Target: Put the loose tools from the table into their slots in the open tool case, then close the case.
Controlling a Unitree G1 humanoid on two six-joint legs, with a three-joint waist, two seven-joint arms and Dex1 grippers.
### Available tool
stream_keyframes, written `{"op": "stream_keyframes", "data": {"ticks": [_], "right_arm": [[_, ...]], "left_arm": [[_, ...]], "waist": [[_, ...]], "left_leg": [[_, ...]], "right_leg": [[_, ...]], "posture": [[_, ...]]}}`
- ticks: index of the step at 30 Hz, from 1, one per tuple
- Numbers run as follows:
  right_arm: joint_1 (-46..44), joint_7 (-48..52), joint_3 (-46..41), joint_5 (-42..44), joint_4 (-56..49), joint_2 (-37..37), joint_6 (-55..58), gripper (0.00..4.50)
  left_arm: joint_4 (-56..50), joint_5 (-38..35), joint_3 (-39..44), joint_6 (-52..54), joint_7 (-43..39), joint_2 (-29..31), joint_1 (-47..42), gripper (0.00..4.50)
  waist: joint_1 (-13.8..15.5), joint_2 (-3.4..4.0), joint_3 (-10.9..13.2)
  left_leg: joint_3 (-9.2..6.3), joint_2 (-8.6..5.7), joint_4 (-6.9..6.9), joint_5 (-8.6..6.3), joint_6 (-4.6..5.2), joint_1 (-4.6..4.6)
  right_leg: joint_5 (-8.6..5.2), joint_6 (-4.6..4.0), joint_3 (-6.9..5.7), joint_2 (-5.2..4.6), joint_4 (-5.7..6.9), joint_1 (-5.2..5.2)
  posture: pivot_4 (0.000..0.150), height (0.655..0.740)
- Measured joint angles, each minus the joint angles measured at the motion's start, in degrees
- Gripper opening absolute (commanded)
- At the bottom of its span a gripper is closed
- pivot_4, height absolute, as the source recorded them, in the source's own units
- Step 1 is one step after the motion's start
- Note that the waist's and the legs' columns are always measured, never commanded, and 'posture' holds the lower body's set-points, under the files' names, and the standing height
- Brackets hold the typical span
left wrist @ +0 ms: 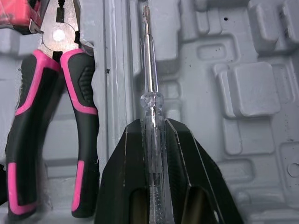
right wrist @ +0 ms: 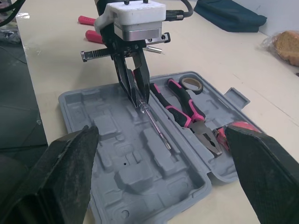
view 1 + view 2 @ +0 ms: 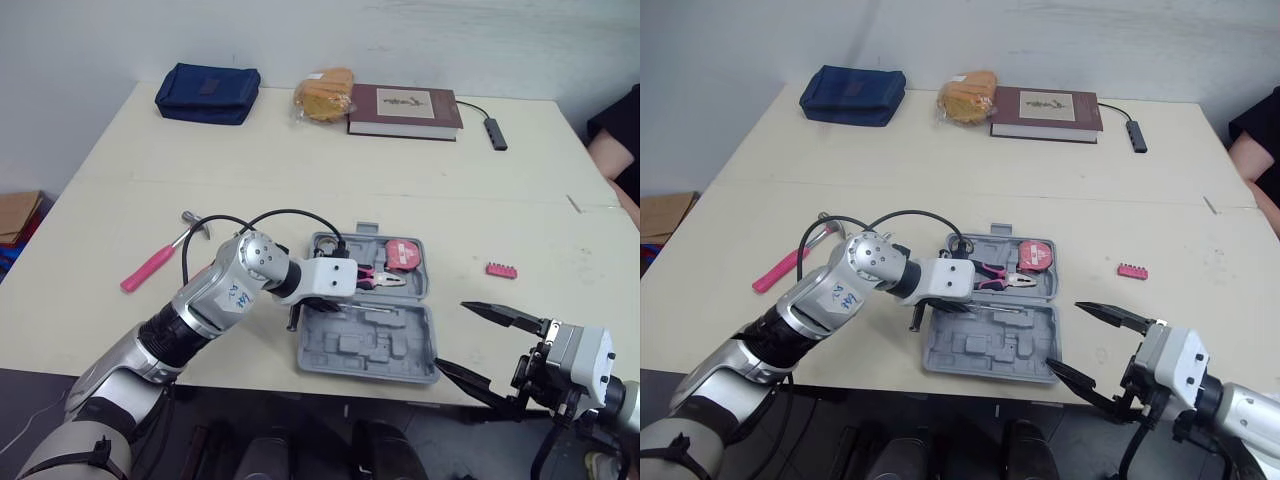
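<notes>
Pinching a clear-handled screwdriver (image 1: 149, 60) between its two black fingers, the left gripper (image 1: 153, 123) hangs over the open tool case (image 3: 400, 350). The shaft runs along the moulded tray just beside the hinge ridge (contact with the tray can't be told). Pink-and-black pliers (image 1: 60, 46) lie in the case's 12 o'clock half, next to a red tape measure (image 3: 404, 253). On the table (image 3: 300, 190), a pink-handled hammer (image 3: 155, 262) lies at 9 o'clock of the case and a pink bit holder (image 3: 501, 270) at 2 o'clock, both loose. Right gripper (image 3: 455, 335) sits at 4 o'clock near the table edge, jaws spread wide, holding nothing.
</notes>
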Motion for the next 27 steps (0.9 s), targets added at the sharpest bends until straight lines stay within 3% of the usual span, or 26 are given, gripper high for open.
{"op": "stream_keyframes", "data": {"ticks": [16, 23, 27], "right_arm": [[-0.3, -1.8, 2.1, -0.2, -1.5, 0.5, 0.0, 4.50], [-0.2, -2.4, 2.3, -0.6, -1.5, 0.7, 0.0, 4.50], [-0.5, -2.5, 2.3, -0.5, -1.5, 0.7, 0.0, 4.50]], "left_arm": [[0.2, 1.5, -0.4, 1.5, 0.4, -3.3, 0.0, 0.03], [0.1, 1.7, 0.1, -0.2, 1.4, -3.4, -0.1, 3.07], [-1.4, 1.3, 1.0, -1.4, -0.4, -1.2, -0.6, 3.07]], "waist": [[0.0, 0.00, 0.0], [0.0, 0.00, 0.0], [-0.1, 0.00, 0.0]], "left_leg": [[0.00, 0.00, 0.03, 0.00, 0.01, 0.00], [0.00, -0.01, 0.05, -0.01, 0.01, 0.00], [0.00, 0.00, 0.05, 0.00, 0.00, 0.01]], "right_leg": [[0.00, 0.00, 0.00, 0.02, 0.02, 0.00], [0.00, 0.00, 0.00, 0.01, 0.03, 0.00], [0.00, 0.00, 0.01, 0.02, 0.03, 0.00]], "posture": [[0.150, 0.7400], [0.150, 0.7400], [0.150, 0.7400]]}}
